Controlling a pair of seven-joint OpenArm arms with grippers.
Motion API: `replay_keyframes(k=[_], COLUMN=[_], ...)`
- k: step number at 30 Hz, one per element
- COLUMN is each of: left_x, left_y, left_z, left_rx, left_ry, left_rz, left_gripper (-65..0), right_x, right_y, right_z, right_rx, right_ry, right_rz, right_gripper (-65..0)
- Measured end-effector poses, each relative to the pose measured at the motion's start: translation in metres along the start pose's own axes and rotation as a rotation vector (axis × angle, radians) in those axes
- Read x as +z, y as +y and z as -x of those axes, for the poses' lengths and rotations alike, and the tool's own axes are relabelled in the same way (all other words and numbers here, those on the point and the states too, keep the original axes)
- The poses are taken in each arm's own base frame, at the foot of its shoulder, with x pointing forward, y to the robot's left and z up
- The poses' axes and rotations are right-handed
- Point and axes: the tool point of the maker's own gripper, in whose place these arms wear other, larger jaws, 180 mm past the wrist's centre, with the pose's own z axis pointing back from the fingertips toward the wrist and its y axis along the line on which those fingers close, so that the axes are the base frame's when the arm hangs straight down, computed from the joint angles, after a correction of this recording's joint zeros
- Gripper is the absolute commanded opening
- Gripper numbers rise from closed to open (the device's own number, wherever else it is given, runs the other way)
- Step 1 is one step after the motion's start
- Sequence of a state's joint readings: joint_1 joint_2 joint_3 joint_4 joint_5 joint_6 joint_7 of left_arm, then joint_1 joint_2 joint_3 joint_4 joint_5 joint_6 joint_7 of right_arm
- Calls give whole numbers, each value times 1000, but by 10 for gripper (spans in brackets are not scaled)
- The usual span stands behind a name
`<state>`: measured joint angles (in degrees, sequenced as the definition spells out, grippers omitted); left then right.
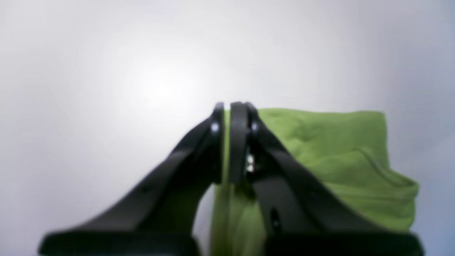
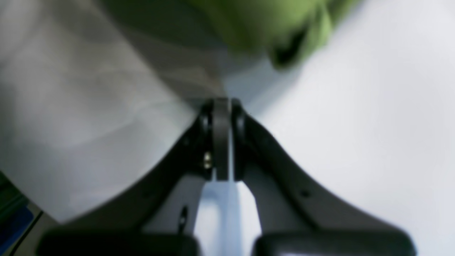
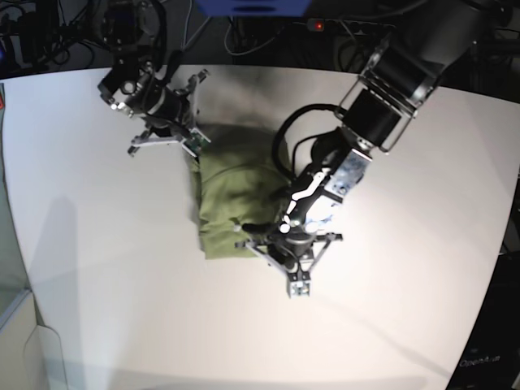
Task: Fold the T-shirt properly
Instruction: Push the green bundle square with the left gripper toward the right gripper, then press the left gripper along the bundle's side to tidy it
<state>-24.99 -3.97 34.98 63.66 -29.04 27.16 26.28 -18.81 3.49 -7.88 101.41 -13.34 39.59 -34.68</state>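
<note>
The T-shirt [image 3: 240, 191], olive green, lies bunched into a narrow upright shape at the centre of the base view, on a smooth, pale tabletop [image 3: 122, 301]. Its soft fabric shows creases and a fairly straight lower edge. The left pincer [image 3: 299, 286] and its dark, angular arm cover much of its right side; the right pincer [image 3: 197, 146] overlaps its upper left. In the left wrist view, blurry folds fill the lower right, cut off at the bottom. Both pincers are pressed together; whether either grips cloth is unclear.
</note>
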Motion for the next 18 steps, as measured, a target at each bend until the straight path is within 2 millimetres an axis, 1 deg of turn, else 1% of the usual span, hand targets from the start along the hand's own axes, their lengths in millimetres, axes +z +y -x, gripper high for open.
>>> replay_keyframes(k=[3,5,7,9,11,14,16,18], left_x=[5,11,21,29,34,33,27,23], left_y=[0,7,17,23,29,49,62,70], left_z=[-3,-2,3,12,17,16,21,32], left_rx=[11,7,7,3,32,82,89,86], left_ry=[-11,-26,-29,-8,5,-3,11,41], left_rz=[14,14,11,15,17,-26,-62,-87], left_gripper=[-627,-627,-627,-627,-627,-627,-627,-627], right_x=[4,8,11,16,20,25,31,35], right_y=[-12,-21,-30,-37,-43,-54,-63,-68], right_z=[11,19,24,33,42,51,62,70], right_rx=[-30,-48,-57,-72,-90,-121,-136,-148], right_ry=[18,31,32,36,39,43,66,85], right_rz=[33,57,80,102,122,155,186,203], right_gripper=[-650,-650,-650,-650,-650,-650,-650,-650])
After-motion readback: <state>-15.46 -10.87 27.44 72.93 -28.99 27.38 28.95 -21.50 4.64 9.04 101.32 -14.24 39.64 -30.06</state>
